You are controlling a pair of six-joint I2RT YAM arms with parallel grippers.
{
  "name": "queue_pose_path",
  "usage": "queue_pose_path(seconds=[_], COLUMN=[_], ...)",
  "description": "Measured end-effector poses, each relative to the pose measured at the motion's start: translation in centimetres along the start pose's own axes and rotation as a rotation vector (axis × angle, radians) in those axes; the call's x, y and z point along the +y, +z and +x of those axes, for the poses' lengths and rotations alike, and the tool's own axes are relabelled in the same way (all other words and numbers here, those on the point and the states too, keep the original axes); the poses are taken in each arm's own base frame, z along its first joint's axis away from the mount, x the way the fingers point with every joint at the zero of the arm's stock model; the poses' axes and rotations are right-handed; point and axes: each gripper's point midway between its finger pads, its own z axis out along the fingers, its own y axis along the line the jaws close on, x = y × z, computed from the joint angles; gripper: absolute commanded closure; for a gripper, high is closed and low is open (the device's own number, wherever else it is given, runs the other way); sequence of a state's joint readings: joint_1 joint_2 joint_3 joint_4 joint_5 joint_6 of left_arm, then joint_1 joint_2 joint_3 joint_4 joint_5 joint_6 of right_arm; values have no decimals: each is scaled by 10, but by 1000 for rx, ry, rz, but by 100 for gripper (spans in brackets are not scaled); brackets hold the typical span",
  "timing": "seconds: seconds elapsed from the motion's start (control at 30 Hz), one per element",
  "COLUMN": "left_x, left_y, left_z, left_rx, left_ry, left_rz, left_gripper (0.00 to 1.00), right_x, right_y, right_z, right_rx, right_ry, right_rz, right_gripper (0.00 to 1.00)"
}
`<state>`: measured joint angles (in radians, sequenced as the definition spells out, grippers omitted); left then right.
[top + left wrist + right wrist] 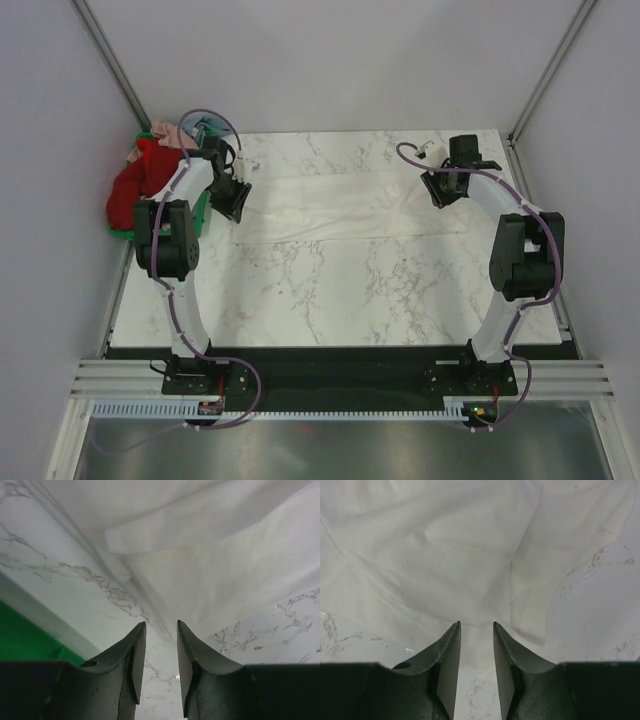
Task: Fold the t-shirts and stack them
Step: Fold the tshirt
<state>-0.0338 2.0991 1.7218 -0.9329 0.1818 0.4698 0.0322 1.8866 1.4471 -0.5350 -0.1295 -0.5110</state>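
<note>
A cream-white t-shirt [340, 205] lies folded into a long band across the far part of the marble table [330, 300]. My left gripper [237, 205] is open and empty at the shirt's left end; in the left wrist view the gripper [161, 625] has bare marble between its jaws and the shirt [215, 570] just ahead. My right gripper [440, 192] is open at the right end; in the right wrist view the gripper [476, 624] has the shirt's [445, 555] edge lying between its tips. Red [135, 185], pink [170, 132] and pale blue [205, 125] shirts are heaped at the far left.
A green crate [203, 212] stands on the table's far left corner under the heap of shirts; it shows green in the left wrist view [20, 640]. Metal frame posts rise at both far corners. Grey walls close in on both sides.
</note>
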Motion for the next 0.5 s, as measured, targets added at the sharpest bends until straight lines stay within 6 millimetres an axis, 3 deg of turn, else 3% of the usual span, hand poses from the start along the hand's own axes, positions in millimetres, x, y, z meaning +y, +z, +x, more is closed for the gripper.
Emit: queue_pose_path(seconds=[0.13, 0.27, 0.5], left_x=[-11, -15, -14], left_y=[11, 15, 29], left_z=[20, 19, 23], left_rx=[52, 47, 68], left_ry=[-20, -35, -78], left_rz=[45, 70, 101], left_gripper=[62, 62, 72], right_x=[-6, -9, -8], right_y=[5, 8, 9], right_z=[9, 15, 15], right_rx=[20, 34, 35], right_ry=[21, 32, 31], right_rz=[1, 1, -1], right_gripper=[60, 60, 60])
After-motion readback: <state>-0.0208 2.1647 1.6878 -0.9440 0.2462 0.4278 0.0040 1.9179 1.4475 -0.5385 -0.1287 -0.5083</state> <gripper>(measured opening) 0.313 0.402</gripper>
